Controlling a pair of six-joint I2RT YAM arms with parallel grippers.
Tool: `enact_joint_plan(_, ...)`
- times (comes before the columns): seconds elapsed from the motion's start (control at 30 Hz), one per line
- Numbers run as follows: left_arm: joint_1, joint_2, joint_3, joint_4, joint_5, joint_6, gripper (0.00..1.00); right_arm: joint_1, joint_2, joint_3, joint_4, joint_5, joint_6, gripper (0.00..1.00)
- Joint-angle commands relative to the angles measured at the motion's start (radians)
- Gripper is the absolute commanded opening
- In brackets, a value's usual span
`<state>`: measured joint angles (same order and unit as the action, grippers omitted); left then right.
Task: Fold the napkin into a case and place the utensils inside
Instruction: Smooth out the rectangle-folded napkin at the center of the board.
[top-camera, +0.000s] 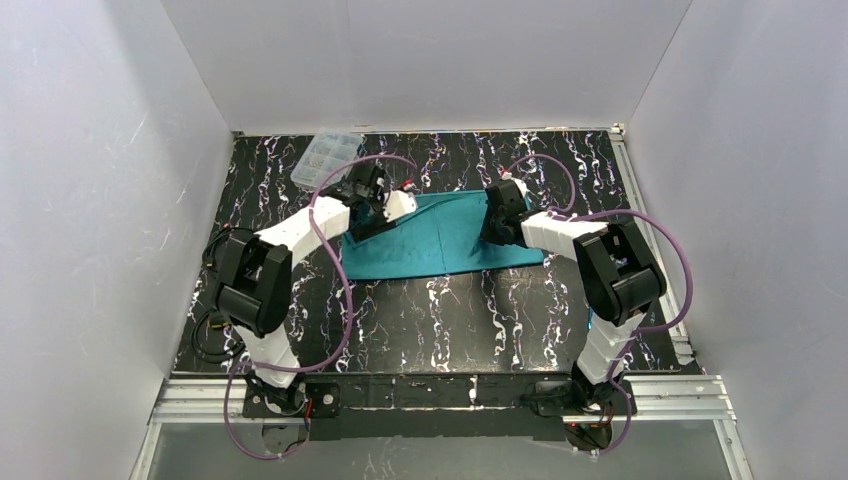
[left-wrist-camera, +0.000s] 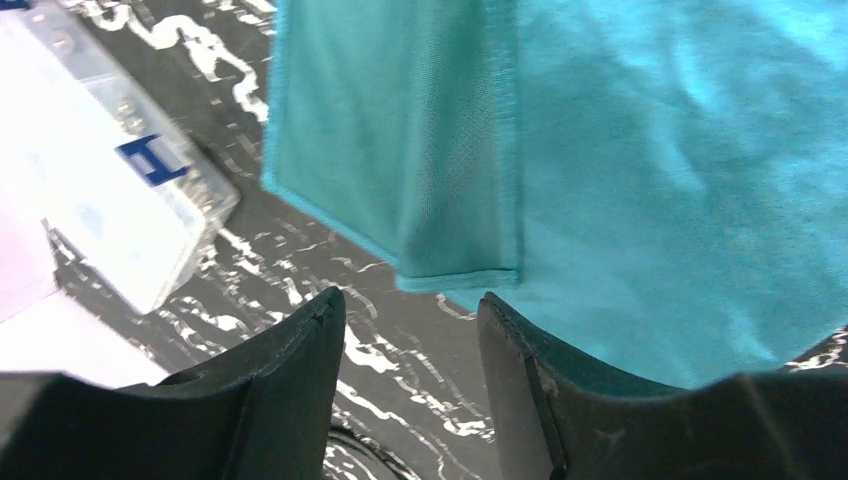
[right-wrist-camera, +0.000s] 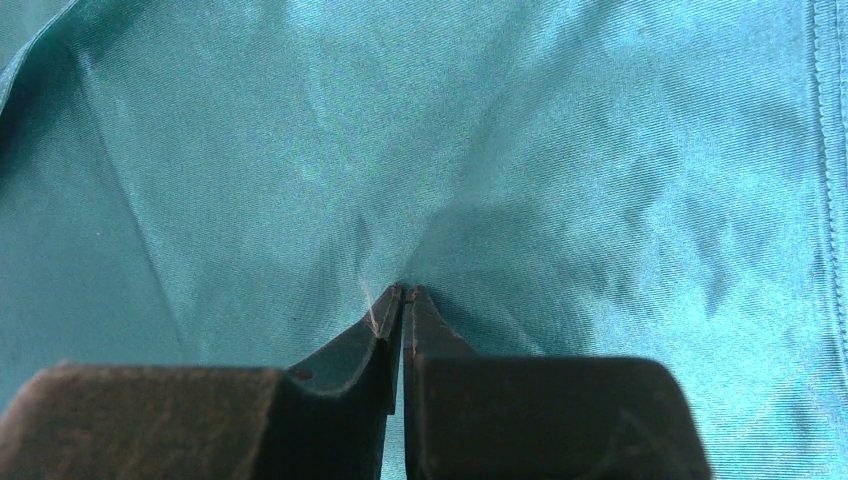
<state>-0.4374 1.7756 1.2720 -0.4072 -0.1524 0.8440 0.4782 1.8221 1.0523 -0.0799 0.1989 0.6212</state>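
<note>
First, compartment box (top-camera: 325, 157): clear plastic with its lid on, at the far left of the table, beyond the left arm. The left wrist view shows a blue mark on the lid. Small pale bits show through it, too blurred to name.
Napkin (top-camera: 440, 240): teal-green cloth lying flat across the middle of the table, between the two grippers, close beside the box. At its left end one layer is folded over another, with the lighter stitched hem running along the fold's edges.
Left gripper (left-wrist-camera: 410, 330): fingers apart with only bare table between them, just short of the folded corner. The cloth's edge lies close behind the right-hand finger (left-wrist-camera: 520, 380); I cannot tell whether they touch.
Right gripper (right-wrist-camera: 403, 295): fingers pressed together on a small pinch of the napkin at its right part, with creases fanning out from the tips.
Table (top-camera: 450, 320): black top with white marbled veins.
In the way: the left wrist hangs over the napkin's left end and hides it from above. Purple cables (top-camera: 345, 290) loop beside each arm.
Surround: plain white walls on three sides.
</note>
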Motion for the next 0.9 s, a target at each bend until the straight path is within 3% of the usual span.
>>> enact_joint_plan(0.0,-0.053,0.024,-0.076,-0.011,0.039,-0.007,0.50,-0.002,0.016,-0.046,-0.082,0.003,-0.014,0.14)
enact_joint_plan(0.47,-0.065,0.166,-0.040,0.106,-0.157,0.017,0.50,-0.001,0.009,-0.043,-0.086,-0.002,-0.016,0.14)
enact_joint_plan(0.7,-0.054,0.125,-0.013,0.041,-0.091,-0.010,0.49,-0.002,-0.001,-0.053,-0.088,0.003,-0.021,0.14)
enact_joint_plan(0.87,-0.034,0.147,0.016,0.058,-0.131,0.011,0.49,-0.003,0.001,-0.054,-0.087,0.000,-0.020,0.14)
